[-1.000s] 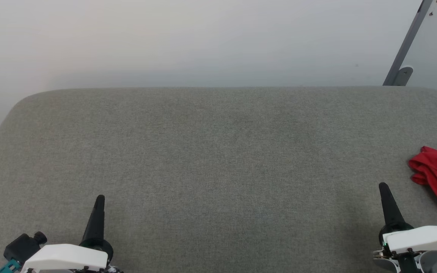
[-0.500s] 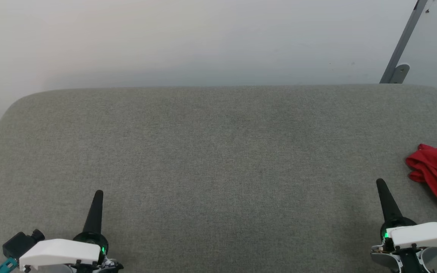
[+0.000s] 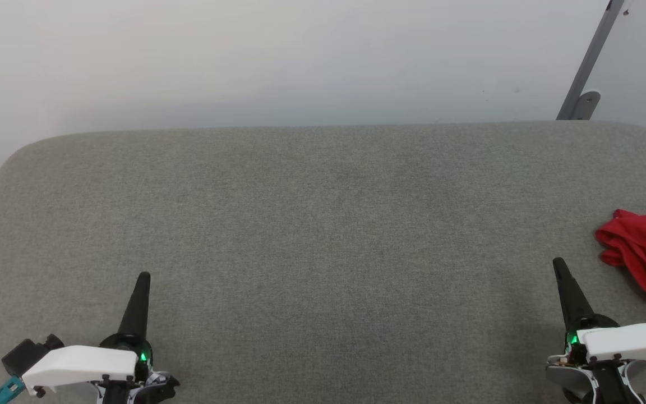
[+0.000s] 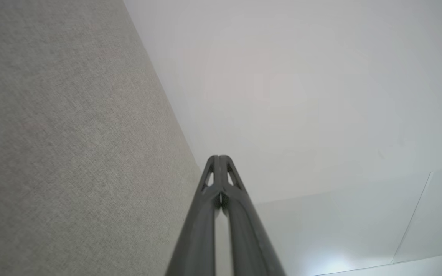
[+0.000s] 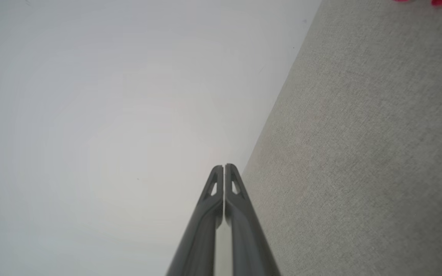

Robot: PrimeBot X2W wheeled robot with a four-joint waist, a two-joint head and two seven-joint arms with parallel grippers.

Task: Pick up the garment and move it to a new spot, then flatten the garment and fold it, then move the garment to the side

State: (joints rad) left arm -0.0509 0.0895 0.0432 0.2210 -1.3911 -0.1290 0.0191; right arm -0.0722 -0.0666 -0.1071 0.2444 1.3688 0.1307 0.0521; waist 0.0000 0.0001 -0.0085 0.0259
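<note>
A grey fabric-covered surface [image 3: 323, 224] with rounded far corners spans the head view from side to side, its weave plain and even. The garment [image 3: 645, 255] lies directly on it at the right side, a crumpled red heap with a bit of red-white striped trim at its near end, partly cut off by the view's right edge.

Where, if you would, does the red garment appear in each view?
Head view: garment at the right edge, past the right gripper.
Right wrist view: garment as a red sliver, top right edge.
Left wrist view: grey fabric surface at left.
Shared landmark: that grey fabric surface.
</note>
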